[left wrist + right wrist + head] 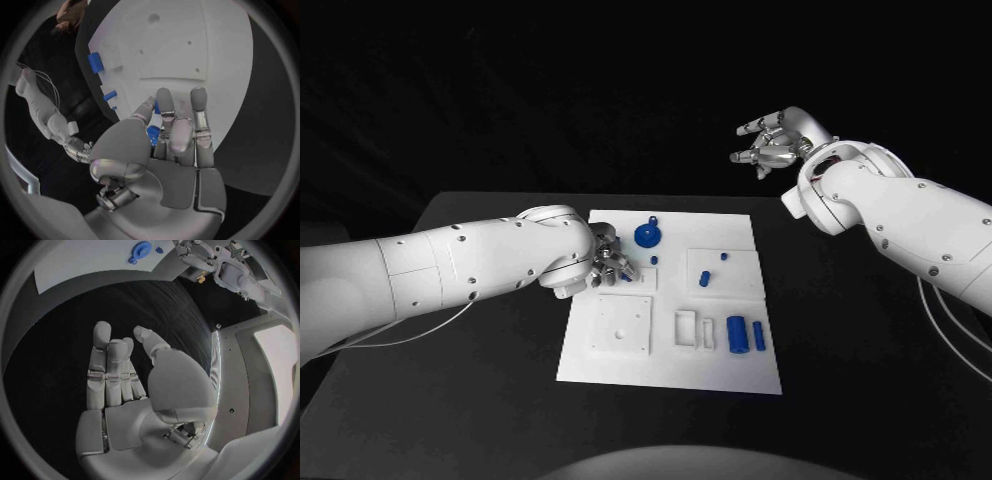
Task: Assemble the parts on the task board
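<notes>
The white task board lies mid-table. My left hand reaches over its left edge. In the left wrist view the thumb and fingers pinch a small blue part. A round blue part sits near the board's far edge, with two small blue pegs toward the middle. A blue cylinder and a thin blue bar lie side by side at the near right. My right hand hangs raised beyond the table's far right corner, fingers spread and holding nothing.
A square raised block and a small white frame occupy the board's near half. Black table surrounds the board. The right forearm crosses above the table's right side.
</notes>
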